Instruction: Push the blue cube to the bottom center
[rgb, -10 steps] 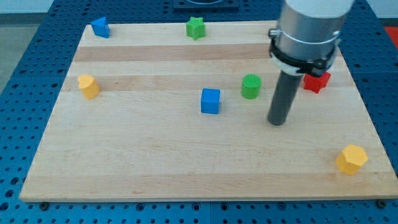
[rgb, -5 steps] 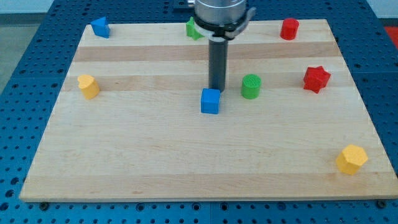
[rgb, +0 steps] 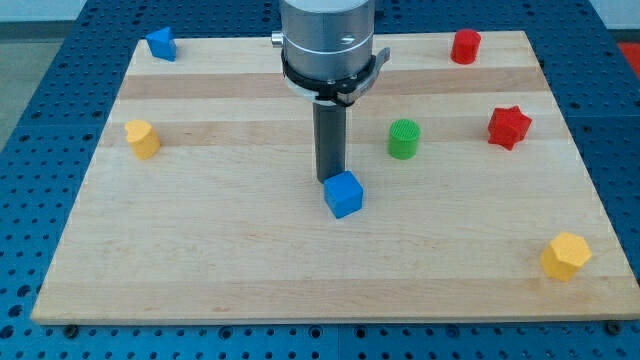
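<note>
I am looking at a pale wooden board, its grain running in smooth matt strips. The blue cube at centre frame is showing as matt plastic, and the green cylinder right of centre is showing fine ribbing. My rod is appearing dark and matt down to my tip, while the collar above is gleaming like brushed metal.

1 camera looks down obliquely at the whole board.
</note>
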